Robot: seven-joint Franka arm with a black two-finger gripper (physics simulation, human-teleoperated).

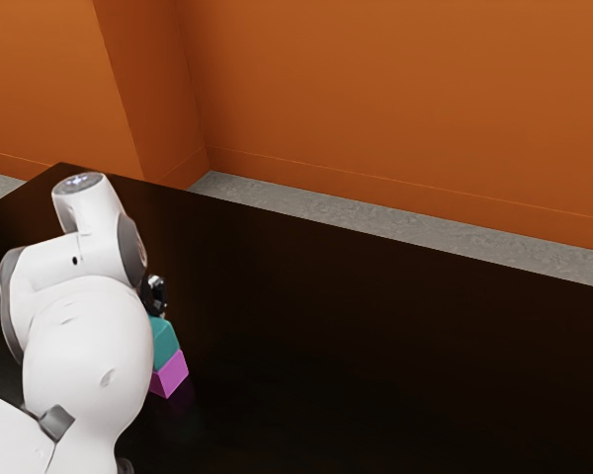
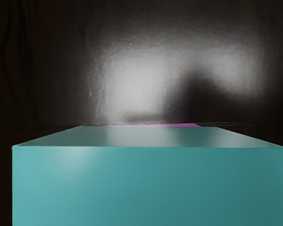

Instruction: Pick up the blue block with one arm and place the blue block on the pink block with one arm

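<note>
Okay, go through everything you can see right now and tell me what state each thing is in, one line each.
blue block: sitting on top of the pink block, level.
pink block: flat on the table, under the blue block.
end effector: low, right above the blue block, mostly hidden behind the arm; open or shut cannot be told.
table: dark and glossy, carrying the two-block stack.

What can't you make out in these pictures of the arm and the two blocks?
1. Black gripper: exterior view, mostly behind the white arm; its state is unreadable.
2. Teal-blue square block: exterior view, the arm covers part of it; wrist view, cut by the lower edge.
3. Pink square block: wrist view, the blue block hides all but a thin strip; contact between them is unclear.
</note>
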